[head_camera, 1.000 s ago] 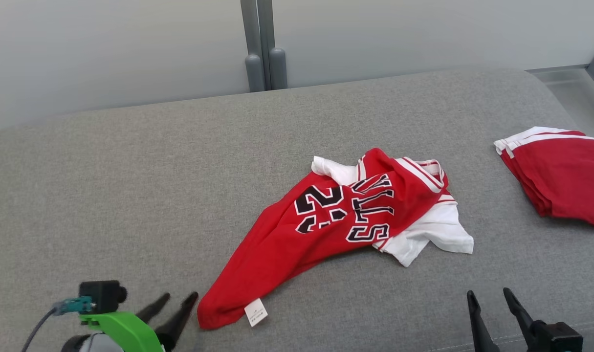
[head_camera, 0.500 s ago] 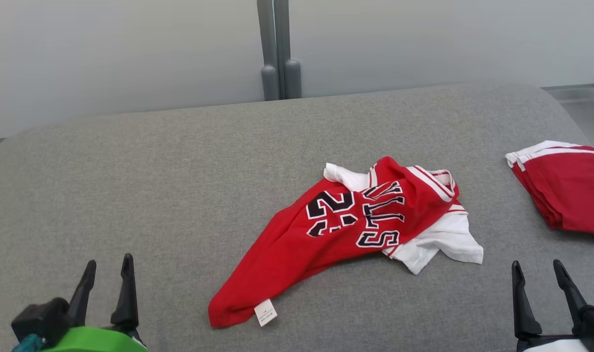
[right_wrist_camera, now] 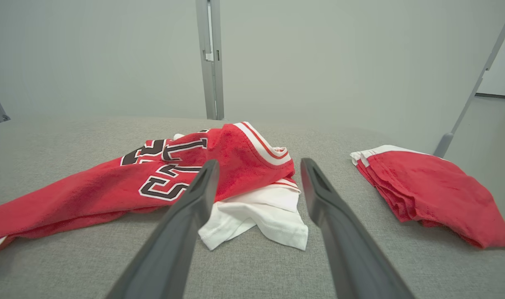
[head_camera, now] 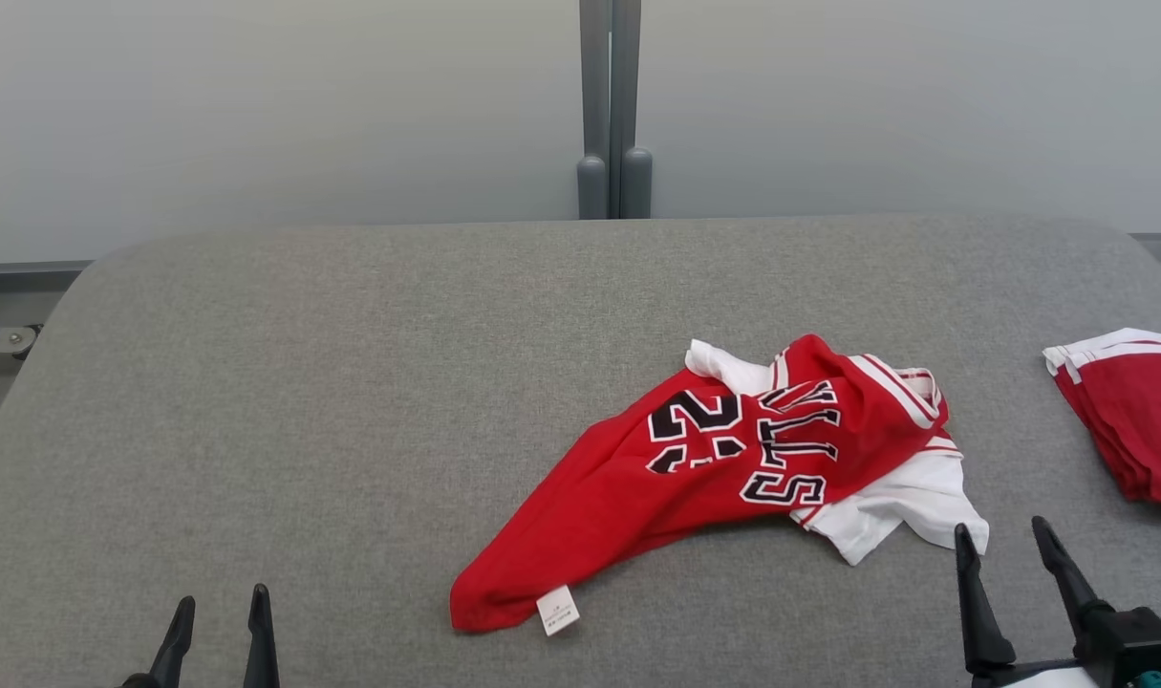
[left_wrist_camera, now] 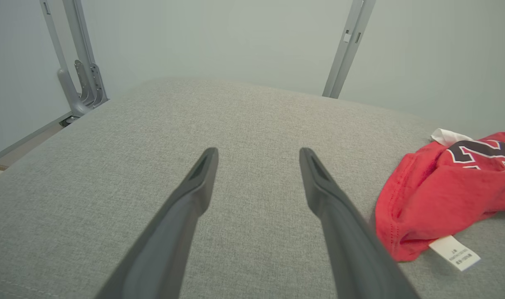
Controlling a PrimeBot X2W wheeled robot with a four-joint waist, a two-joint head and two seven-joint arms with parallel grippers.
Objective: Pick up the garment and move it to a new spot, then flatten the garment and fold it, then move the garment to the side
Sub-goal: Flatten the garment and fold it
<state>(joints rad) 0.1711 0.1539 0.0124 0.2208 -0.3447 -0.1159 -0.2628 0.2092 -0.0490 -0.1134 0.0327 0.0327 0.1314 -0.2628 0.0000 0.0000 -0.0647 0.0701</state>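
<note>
Step, likely: first pickup, not begun. Garment point(head_camera: 733, 459) crumpled on grey cushion point(head_camera: 332, 382). Left claw point(head_camera: 222, 600), right claw point(head_camera: 1001, 528) released, empty. Next: reach, pinch edge, lift.

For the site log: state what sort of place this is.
Probably a lab or test bay for garment folding: a grey padded fabric surface, bare pale panels on grey metal posts, with a crumpled red jersey and a folded red garment laid out.
</note>
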